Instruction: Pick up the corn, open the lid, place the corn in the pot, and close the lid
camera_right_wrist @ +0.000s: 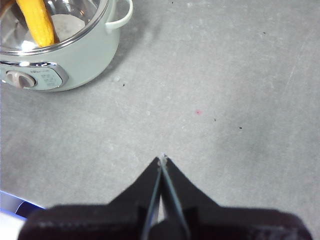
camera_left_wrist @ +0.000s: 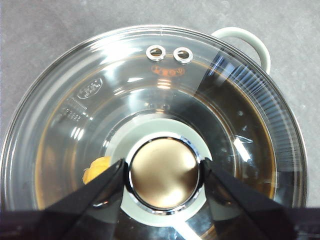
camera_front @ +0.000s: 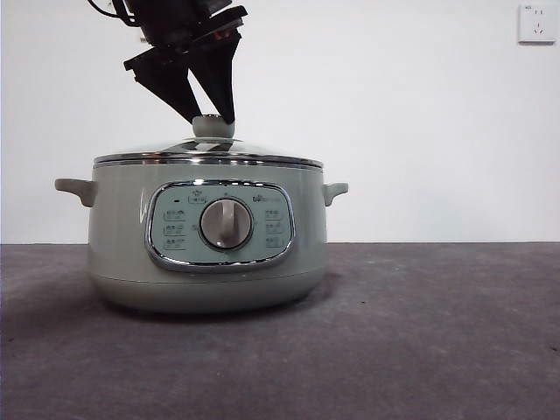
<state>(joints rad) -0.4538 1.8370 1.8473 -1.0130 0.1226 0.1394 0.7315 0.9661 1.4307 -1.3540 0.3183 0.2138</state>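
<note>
1. On the left of the front view we see the pot [camera_front: 131,236], pale green, standing on the grey tabletop [camera_front: 420,332], with a small handle at each side.
2. In the middle of its front sits a chrome-framed control panel [camera_front: 175,229] with a silver dial [camera_front: 226,224].
3. The lid [camera_front: 210,156], glass with a steel rim, rests closed on the pot.
4. Above it we see the left gripper [camera_front: 213,121] coming down from the top edge, its two black jaws at the lid's pale green knob [camera_front: 213,127].
5. In the left wrist view the left gripper [camera_left_wrist: 164,172] has one jaw touching each side of the knob [camera_left_wrist: 164,179], so it is grasping the lid [camera_left_wrist: 240,100] by its knob.
6. Through the glass there we make out a bit of the corn [camera_left_wrist: 96,169], yellow, inside the pot beside the knob.
7. In the right wrist view the corn [camera_right_wrist: 36,21] shows as a yellow cob inside the pot [camera_right_wrist: 85,55].
8. The right gripper [camera_right_wrist: 162,159] hangs over bare tabletop [camera_right_wrist: 225,75], well apart from the pot, its jaws clenched together with nothing between them.
9. At the far right of the front view, a white wall socket [camera_front: 535,23] sits high on the wall.
</note>
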